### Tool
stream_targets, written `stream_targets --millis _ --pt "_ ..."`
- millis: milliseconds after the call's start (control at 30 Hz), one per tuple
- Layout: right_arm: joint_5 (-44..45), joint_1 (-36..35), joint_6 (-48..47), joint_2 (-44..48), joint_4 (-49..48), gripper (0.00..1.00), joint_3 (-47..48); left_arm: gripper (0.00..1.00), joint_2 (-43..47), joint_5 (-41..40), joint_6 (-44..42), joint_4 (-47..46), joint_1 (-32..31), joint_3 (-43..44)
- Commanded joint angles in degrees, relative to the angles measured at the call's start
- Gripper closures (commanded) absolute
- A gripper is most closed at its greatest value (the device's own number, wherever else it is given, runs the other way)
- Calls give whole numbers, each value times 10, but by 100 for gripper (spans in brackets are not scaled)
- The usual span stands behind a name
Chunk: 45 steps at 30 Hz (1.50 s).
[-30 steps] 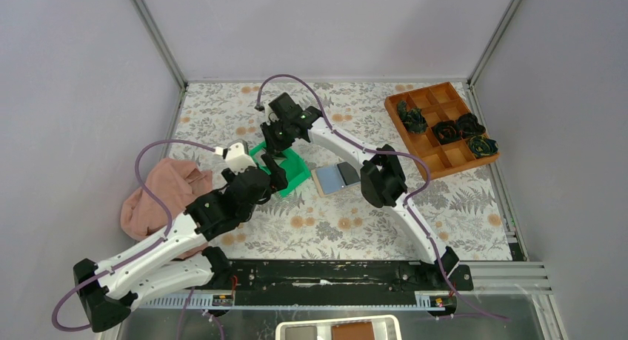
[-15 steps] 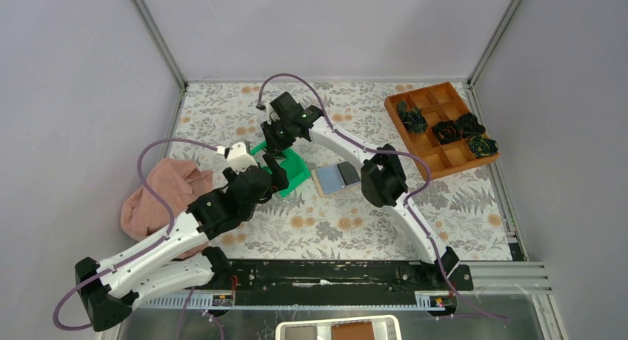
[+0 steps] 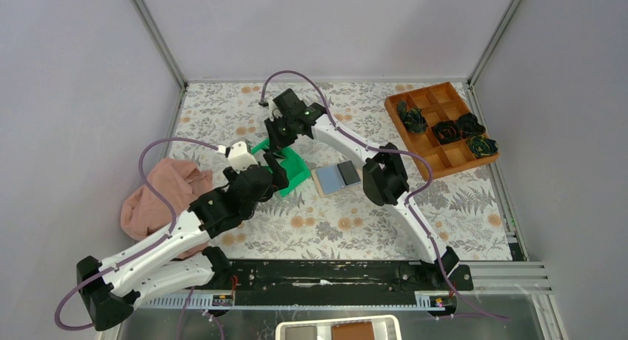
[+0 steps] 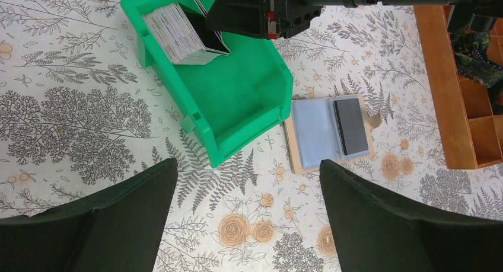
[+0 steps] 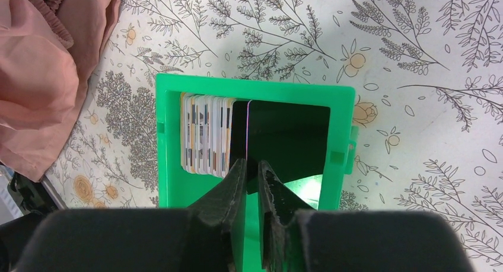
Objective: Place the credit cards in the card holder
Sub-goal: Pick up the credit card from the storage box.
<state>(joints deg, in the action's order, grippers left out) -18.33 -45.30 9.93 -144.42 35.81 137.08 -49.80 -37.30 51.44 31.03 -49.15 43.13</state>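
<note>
The green tray (image 3: 298,171) (image 4: 237,106) (image 5: 255,86) holds a stack of credit cards (image 4: 178,32) (image 5: 204,133) standing on edge. A black card (image 5: 285,136) leans off that stack. My right gripper (image 5: 253,163) (image 3: 276,149) reaches down into the tray, its jaws closed to a narrow slit around this card's near edge. The card holder (image 3: 331,181) (image 4: 314,136) lies open to the tray's right, blue-grey face up, with one dark card (image 4: 351,125) on its right half. My left gripper (image 4: 249,165) (image 3: 277,170) hovers wide open above the mat near the tray, holding nothing.
An orange-brown compartment box (image 3: 452,156) (image 4: 442,88) with dark rosette lumps (image 3: 448,131) sits at the back right. A pink cloth (image 3: 166,195) (image 5: 41,76) is bunched at the left edge. The two arms are close together over the tray.
My right gripper's jaws have narrowed onto the black card in the tray and the wrist has shifted slightly. The left arm has barely moved.
</note>
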Motion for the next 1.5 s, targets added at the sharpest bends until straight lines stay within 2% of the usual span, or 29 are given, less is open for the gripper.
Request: stream_targets --millis 0,233,733,833,967,1067,1467 --pt "-14 4 7 45 6 88 24 3 -2 -7 -12 -35 6 5" --pt "-23 0 18 55 0 100 15 3 -3 -3 -7 -37 8 3" --pt "-22 -6 27 67 -2 99 1 3 7 -2 -1 -35 10 -7" --pt "-22 -6 26 69 -1 96 -3 3 11 -3 1 -34 10 -9" --pt "-23 -7 25 64 0 85 -10 3 13 -5 3 -34 11 -10" --pt "-29 -7 27 58 1 80 -12 3 12 -4 3 -33 12 -11" --pt "-40 -8 35 49 -6 81 -15 3 17 -3 7 -29 13 -14"
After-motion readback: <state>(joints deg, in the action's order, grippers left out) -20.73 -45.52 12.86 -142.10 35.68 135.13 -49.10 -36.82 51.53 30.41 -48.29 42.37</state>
